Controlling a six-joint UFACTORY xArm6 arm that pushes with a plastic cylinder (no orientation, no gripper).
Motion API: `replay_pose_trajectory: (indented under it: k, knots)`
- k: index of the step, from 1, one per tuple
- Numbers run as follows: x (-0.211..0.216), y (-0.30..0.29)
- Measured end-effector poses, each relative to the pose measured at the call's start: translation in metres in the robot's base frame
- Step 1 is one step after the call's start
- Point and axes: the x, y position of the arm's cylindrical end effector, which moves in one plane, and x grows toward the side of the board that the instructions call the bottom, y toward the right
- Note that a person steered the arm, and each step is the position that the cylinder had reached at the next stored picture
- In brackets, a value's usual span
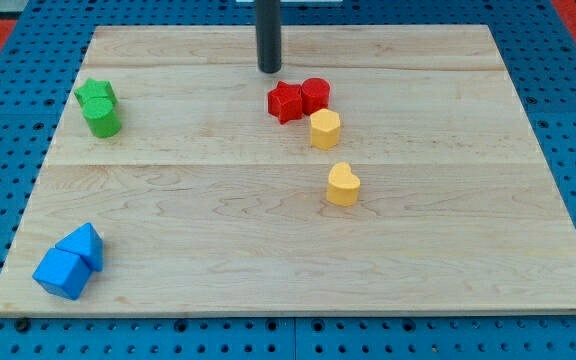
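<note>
Two blue blocks [68, 263] touch at the board's [218, 250] seven o'clock; two green blocks [99, 107] at ten; my tip [270, 69], a bare rod without jaws, sits at eleven o'clock from the red star block [285, 102]; red cylinder [315, 95] beside it; yellow blocks [325, 129] [343, 185] below.

I see the wooden board [288, 250] lit brightly and evenly from above, with no glare on its pale grain. Shadows are soft and short, tucked close under the blocks. My rod is slightly soft near the top of the frame. Colours look saturated, and edges stay reasonably sharp throughout.
</note>
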Motion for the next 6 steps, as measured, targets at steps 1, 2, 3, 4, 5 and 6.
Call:
replay_pose_trajectory:
  k: [1, 2, 3, 4, 5, 6]
  knots:
    - [0.046, -0.005]
    - [0.065, 0.012]
    - [0.073, 0.022]
    - [0.088, 0.049]
    - [0.104, 0.072]
    - [0.112, 0.101]
